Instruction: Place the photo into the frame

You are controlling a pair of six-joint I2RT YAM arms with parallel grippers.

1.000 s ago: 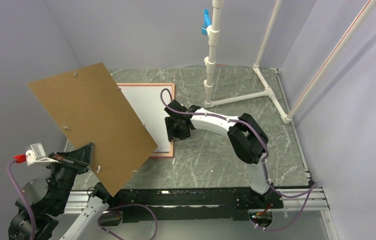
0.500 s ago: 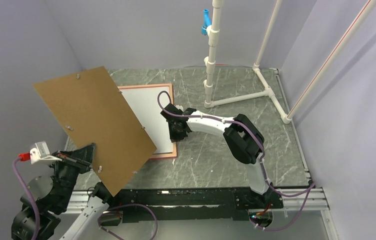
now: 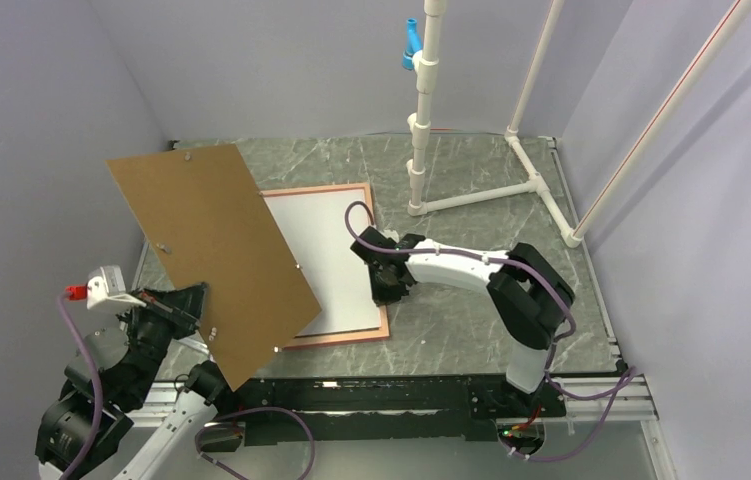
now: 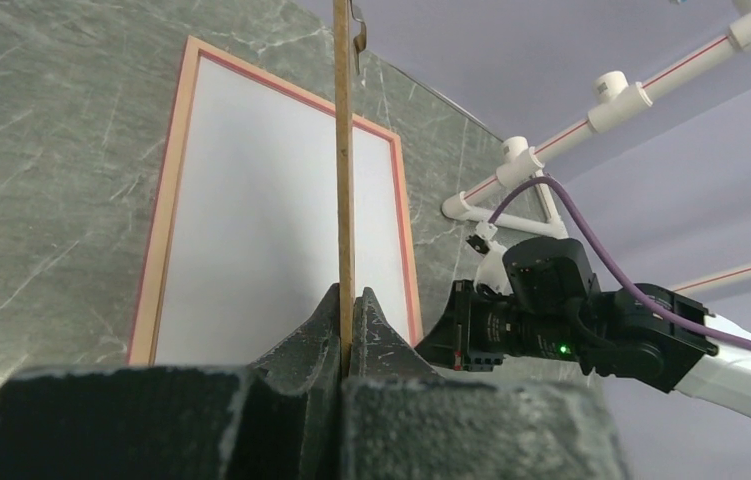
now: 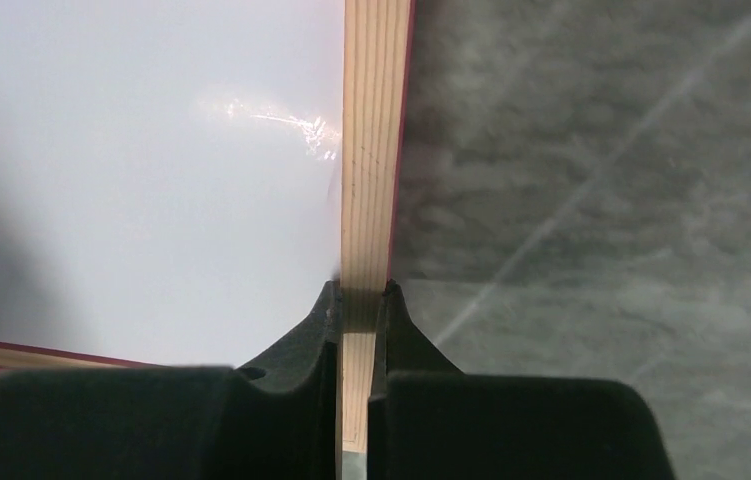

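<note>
Salmon-edged frame (image 5: 373, 150) in right tool (image 5: 356, 298) (snug)

We find the frame (image 3: 316, 188) flat on the table (image 3: 451, 320), photo (image 3: 331, 260) inside it, backing board (image 3: 216, 250) tilted over its left part, pipe stand (image 3: 419, 130) behind, rightward.

- The tilted backing board (image 3: 216, 255) hid the near left corner of the frame (image 3: 343, 338) and of the photo (image 3: 336, 250) from above.
- Only the photo's white back showed; its printed face was hidden.
- The left wrist view caught the board edge-on, its far end cut off.
- The right wrist view cut off frame and photo at its top edge.
</note>
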